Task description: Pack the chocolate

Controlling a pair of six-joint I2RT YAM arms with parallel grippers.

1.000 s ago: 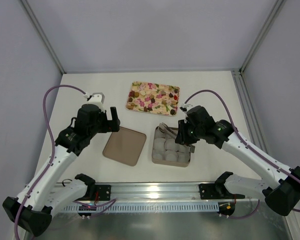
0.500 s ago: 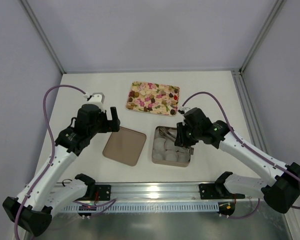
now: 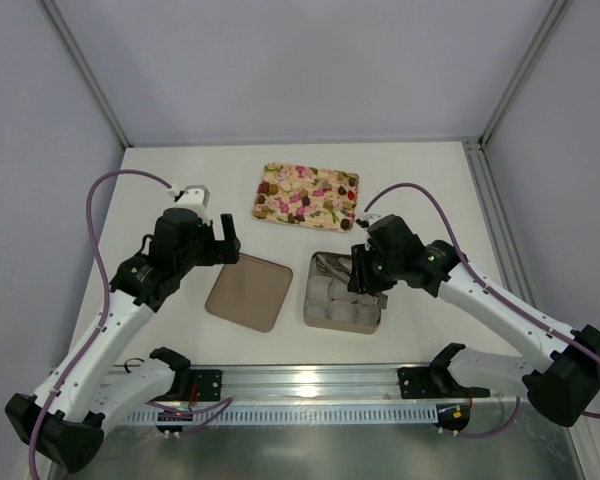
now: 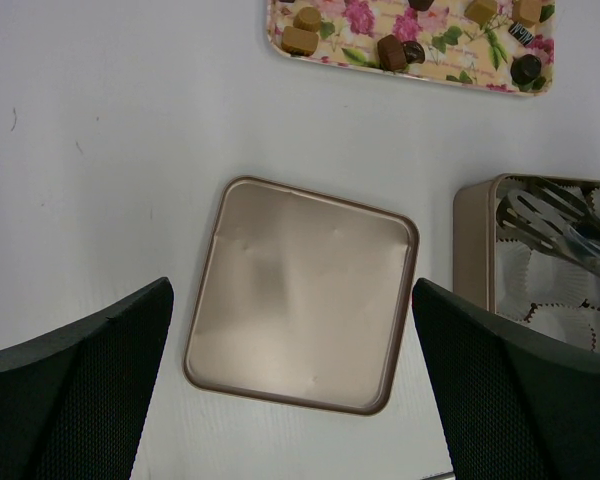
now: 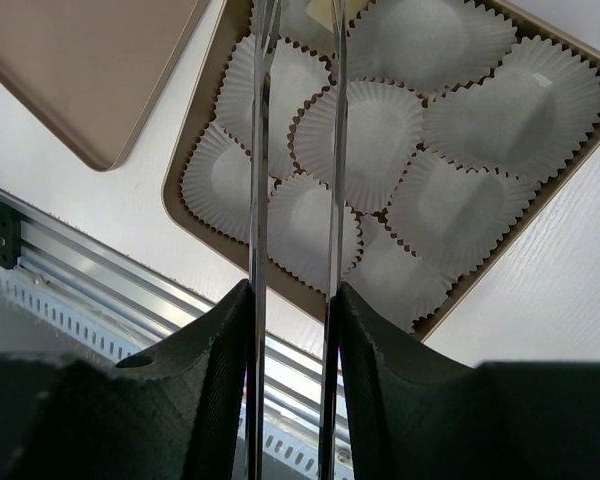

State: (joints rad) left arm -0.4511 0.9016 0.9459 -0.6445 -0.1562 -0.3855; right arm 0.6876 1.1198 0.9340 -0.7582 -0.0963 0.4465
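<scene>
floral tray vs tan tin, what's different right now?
The floral tray is patterned pink and cream; the tan tin is plain. The tray carries loose chocolates; the tin holds white paper cups. The tin sits under tongs gripped by the right tool; nothing hangs over the tray. Both are rounded rectangles.

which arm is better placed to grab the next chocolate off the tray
Right, probably: the right tool grips the tongs above the box, near the tray. The left tool hangs open and empty over the lid.
</scene>
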